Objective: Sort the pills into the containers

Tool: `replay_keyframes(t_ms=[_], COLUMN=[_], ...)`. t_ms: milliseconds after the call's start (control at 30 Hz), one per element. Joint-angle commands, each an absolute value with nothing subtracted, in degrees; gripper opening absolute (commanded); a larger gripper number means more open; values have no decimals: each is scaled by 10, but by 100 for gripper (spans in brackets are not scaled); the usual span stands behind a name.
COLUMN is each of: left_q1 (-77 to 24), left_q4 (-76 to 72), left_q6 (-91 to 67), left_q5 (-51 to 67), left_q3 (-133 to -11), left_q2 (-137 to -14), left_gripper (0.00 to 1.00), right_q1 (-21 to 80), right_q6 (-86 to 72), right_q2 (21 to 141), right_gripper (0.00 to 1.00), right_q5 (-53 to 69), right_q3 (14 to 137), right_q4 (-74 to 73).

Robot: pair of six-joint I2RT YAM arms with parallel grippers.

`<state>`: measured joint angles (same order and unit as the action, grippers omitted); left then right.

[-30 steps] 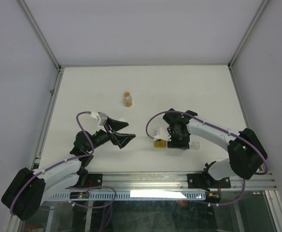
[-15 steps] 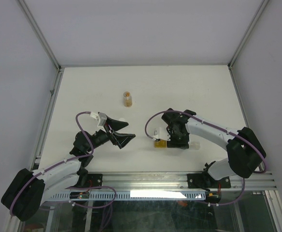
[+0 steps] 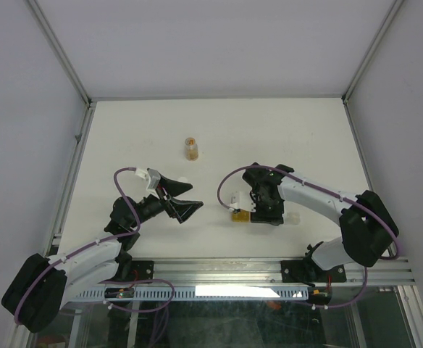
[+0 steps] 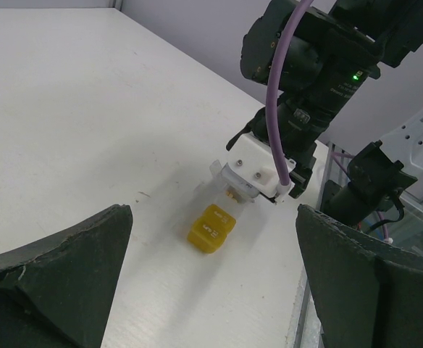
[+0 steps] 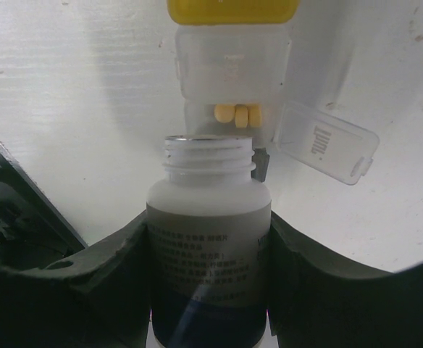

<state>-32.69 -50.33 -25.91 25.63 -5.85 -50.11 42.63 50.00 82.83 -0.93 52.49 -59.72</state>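
Left gripper (image 3: 195,196): fingers wide apart, empty, left of the containers.
Right gripper (image 5: 208,250): clamped on a white bottle (image 5: 208,192), uncapped, mouth just beside the containers.
Containers (image 5: 232,72): a strip on the desk (image 3: 269,130) at the right gripper. Yellow box (image 5: 232,10) farthest, clear box next, nearest compartment with its lid (image 5: 326,151) swung open.
Pills (image 5: 238,114): yellow, in the open compartment.
Amber bottle (image 3: 190,148): upright, well apart.

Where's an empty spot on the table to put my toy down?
The far table is bare, all around the amber bottle and back to the wall. The left side beyond the open left gripper is free too. It is crowded near the front middle, where the right gripper holds a white bottle by the pill box.
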Motion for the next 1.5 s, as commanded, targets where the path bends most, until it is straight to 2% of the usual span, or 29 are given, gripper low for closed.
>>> replay_keyframes(t_ms=[0,267,800,1067,1300,1467], left_q1=[-332,-332,-332,-332,-332,-332], left_q4=[-518,-508,-508,-512,-495,-415], left_q6=[-242,-241,-241,-244,-247,-247], left_q5=[257,257,256,259,249,212], left_q3=[-56,-55,-55,-59,-67,-103], left_q2=[-496,-483,-485,-489,-490,-486], left_gripper=[99,99,99,99,99,98], right_q1=[430,427,382,332,270,243], right_q6=[498,492,502,518,536,540], right_q2=[803,815,745,693,630,569], right_gripper=[0,0,0,0,0,0], right_q5=[-3,-7,50,134,273,364], right_q3=[542,529,484,460,424,411], right_q4=[-599,-583,-546,-519,-485,-460])
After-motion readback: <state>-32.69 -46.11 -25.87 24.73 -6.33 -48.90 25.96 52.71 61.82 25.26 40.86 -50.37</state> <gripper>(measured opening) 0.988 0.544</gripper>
